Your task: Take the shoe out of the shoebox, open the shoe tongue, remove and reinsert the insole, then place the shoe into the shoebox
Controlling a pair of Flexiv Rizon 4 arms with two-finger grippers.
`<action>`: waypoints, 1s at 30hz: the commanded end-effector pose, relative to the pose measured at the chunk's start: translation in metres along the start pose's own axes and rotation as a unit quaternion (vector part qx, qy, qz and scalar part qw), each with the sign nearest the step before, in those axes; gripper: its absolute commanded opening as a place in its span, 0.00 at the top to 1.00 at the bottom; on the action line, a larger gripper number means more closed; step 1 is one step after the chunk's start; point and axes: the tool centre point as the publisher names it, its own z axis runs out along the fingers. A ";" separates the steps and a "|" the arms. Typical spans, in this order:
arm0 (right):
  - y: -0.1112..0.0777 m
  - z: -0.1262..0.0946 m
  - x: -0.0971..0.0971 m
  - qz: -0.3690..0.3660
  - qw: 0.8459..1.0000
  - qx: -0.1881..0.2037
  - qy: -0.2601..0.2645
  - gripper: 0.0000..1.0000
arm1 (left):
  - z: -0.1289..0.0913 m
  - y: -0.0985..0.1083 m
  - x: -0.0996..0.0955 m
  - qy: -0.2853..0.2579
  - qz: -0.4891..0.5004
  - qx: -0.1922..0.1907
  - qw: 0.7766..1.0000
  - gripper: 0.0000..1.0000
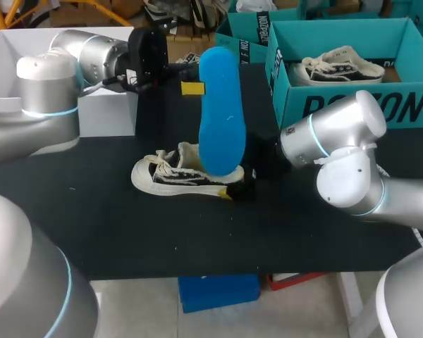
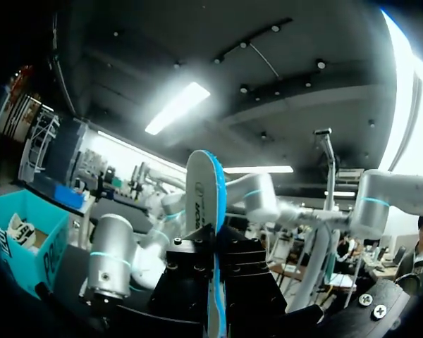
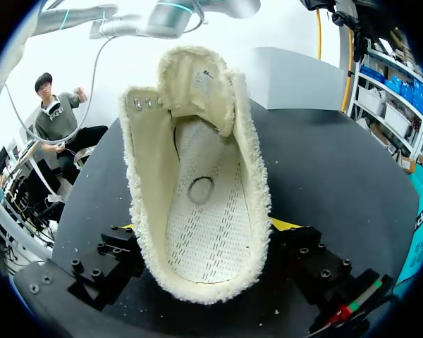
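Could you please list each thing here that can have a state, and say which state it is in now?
insole: out of the shoe, held upright.
shoe: standing on the table, no insole inside.
tongue: pulled open.
shoebox: open, with a second shoe lying in it.
left gripper: shut on the insole.
right gripper: shut on the shoe at its heel.

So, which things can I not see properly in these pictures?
Toe of the shoe: right wrist view, hidden behind the raised tongue.
Left hand fingertips: left wrist view, covered by its black body and the insole.
Shoebox floor: head view, mostly hidden by its front wall.
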 end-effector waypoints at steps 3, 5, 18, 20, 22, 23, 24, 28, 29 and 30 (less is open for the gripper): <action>0.000 0.002 -0.001 0.001 1.000 0.001 -0.001 1.00 | 0.008 -0.009 0.026 -0.063 -0.007 -0.001 0.998 1.00; 0.000 0.002 -0.001 0.001 1.000 0.001 -0.001 1.00 | 0.009 -0.013 0.032 -0.073 -0.003 -0.005 0.997 1.00; 0.000 0.002 -0.001 0.001 1.000 0.001 -0.001 1.00 | 0.002 -0.027 0.036 -0.127 0.011 0.006 0.992 1.00; 0.000 0.002 -0.001 0.001 1.000 0.001 -0.001 1.00 | 0.003 -0.029 0.035 -0.125 0.011 0.006 0.992 1.00; 0.000 0.002 -0.001 0.001 1.000 0.001 -0.001 1.00 | 0.004 -0.030 0.035 -0.125 0.013 0.005 0.992 1.00; 0.000 0.002 -0.001 0.001 1.000 0.001 -0.001 1.00 | 0.004 -0.031 0.034 -0.125 0.013 0.005 0.992 1.00; 0.000 0.002 -0.001 0.001 1.000 0.001 -0.001 1.00 | 0.004 -0.032 0.034 -0.127 0.016 0.006 0.992 1.00; 0.000 0.002 -0.001 0.001 1.000 0.001 -0.001 1.00 | 0.003 -0.033 0.033 -0.129 0.018 0.006 0.992 1.00; 0.000 0.002 -0.001 0.001 1.000 0.001 -0.001 1.00 | 0.003 -0.033 0.033 -0.129 0.018 0.006 0.992 1.00; 0.000 0.002 -0.001 0.001 1.000 0.001 -0.001 1.00 | 0.003 -0.033 0.033 -0.129 0.018 0.006 0.992 1.00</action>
